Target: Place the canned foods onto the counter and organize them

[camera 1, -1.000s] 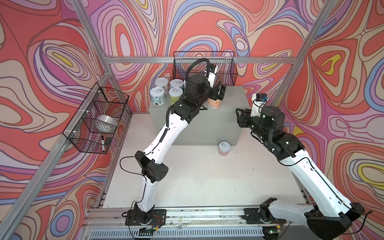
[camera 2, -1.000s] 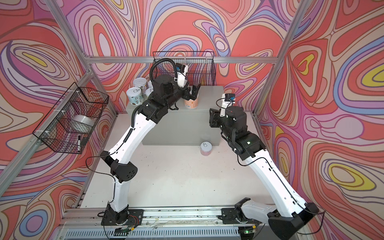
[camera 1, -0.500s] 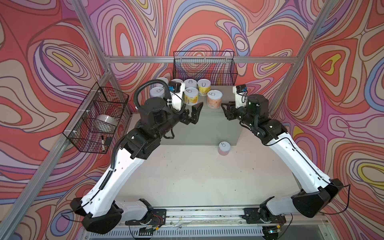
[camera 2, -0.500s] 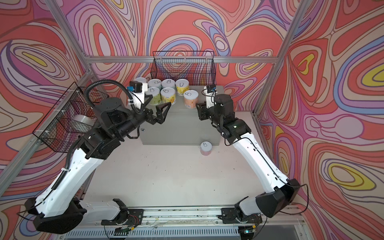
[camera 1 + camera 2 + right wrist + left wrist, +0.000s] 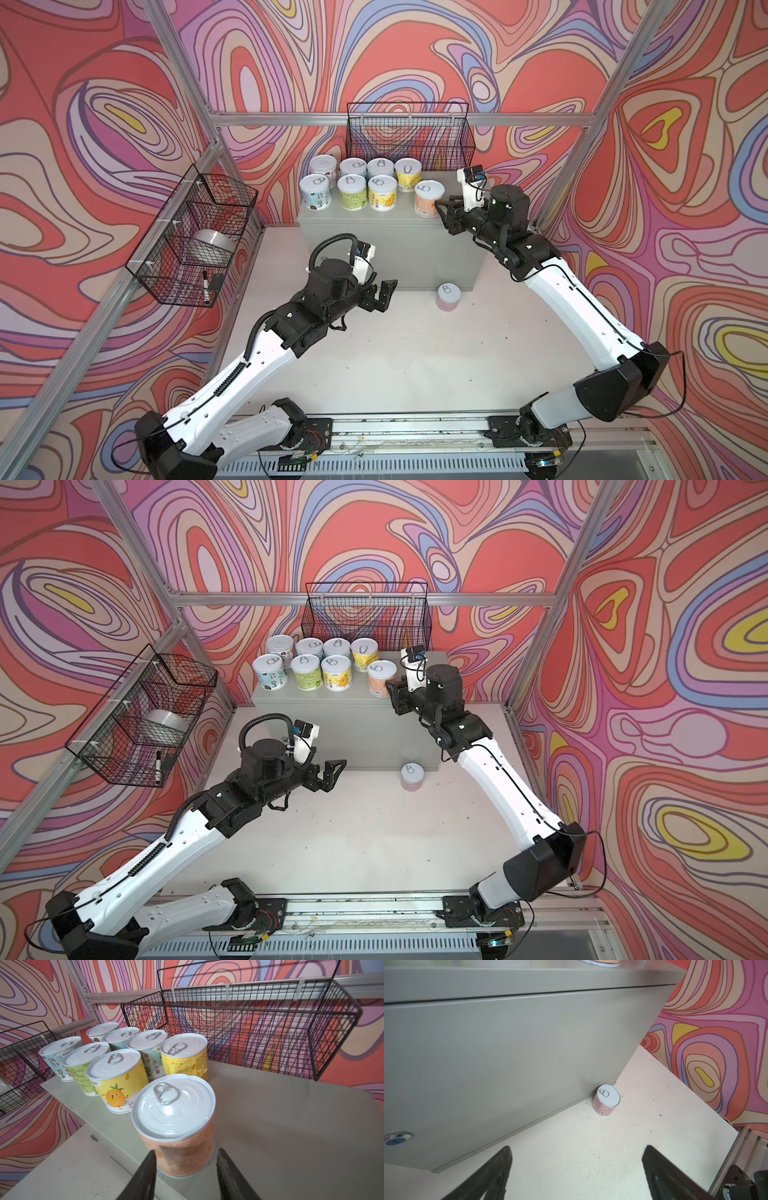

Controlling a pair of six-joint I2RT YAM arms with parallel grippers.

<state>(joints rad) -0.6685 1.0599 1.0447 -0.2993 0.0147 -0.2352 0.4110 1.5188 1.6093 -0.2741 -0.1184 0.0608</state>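
**Left gripper** (image 5: 384, 296): the jaws are spread fully wide and hold nothing. The gripper hangs above the white floor (image 5: 395, 353), in front of the counter (image 5: 374, 245) and left of its centre. In the left wrist view the pink can (image 5: 607, 1100) stands upright on the floor, well beyond the jaws. It sits at the foot of the counter's front face, near the right end. The round lock (image 5: 396, 1139) is on the same face.

**Right gripper** (image 5: 186, 1151): the jaws are partly open, with nothing clamped between them. Their tips sit low at the right side of the orange can (image 5: 174, 1122). Whether they touch it cannot be told.

**Orange can:** it stands upright on the counter top, close to the near edge and right of the middle. A gap separates it from the other cans.

**Remaining cans:** seven further cans (image 5: 352, 193) stand upright on the left half of the counter top. They form two rows, four in the far row and three in the near row. Their labels are blue, green and yellow.

**Surroundings:** a wire basket (image 5: 409, 137) hangs on the far wall above the far edge of the counter.
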